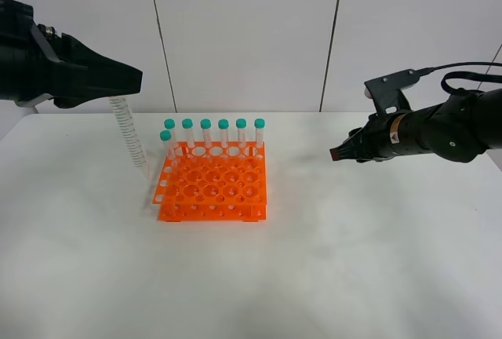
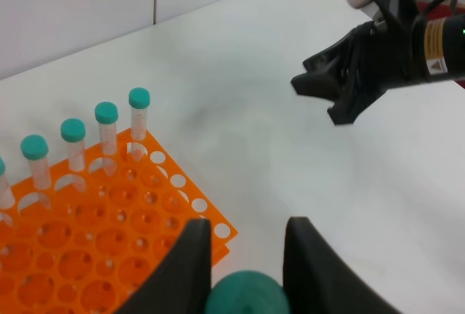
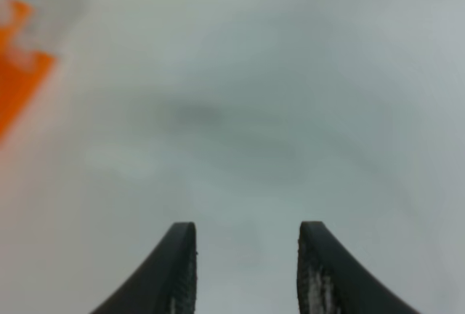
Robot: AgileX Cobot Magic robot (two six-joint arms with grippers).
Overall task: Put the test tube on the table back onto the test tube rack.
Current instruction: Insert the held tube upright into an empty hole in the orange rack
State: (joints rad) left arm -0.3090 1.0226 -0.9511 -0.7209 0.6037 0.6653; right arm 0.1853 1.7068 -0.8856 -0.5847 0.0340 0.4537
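My left gripper (image 1: 132, 82) is shut on the test tube (image 1: 129, 133), which hangs tilted, just left of the test tube rack's (image 1: 212, 190) rear left corner. In the left wrist view the tube's teal cap (image 2: 243, 296) sits between the two dark fingers (image 2: 190, 259), beside the orange rack (image 2: 87, 241). The rack stands on the white table (image 1: 353, 260). My right gripper (image 1: 337, 153) hovers over the table, well right of the rack. It is open, and its fingers (image 3: 178, 270) have nothing between them.
Several teal-capped tubes (image 1: 223, 131) stand along the rack's back row, with one more at the left side (image 1: 165, 141). The rest of the rack's holes show no tubes. From the left wrist, the right arm's gripper (image 2: 327, 89) appears beyond the rack.
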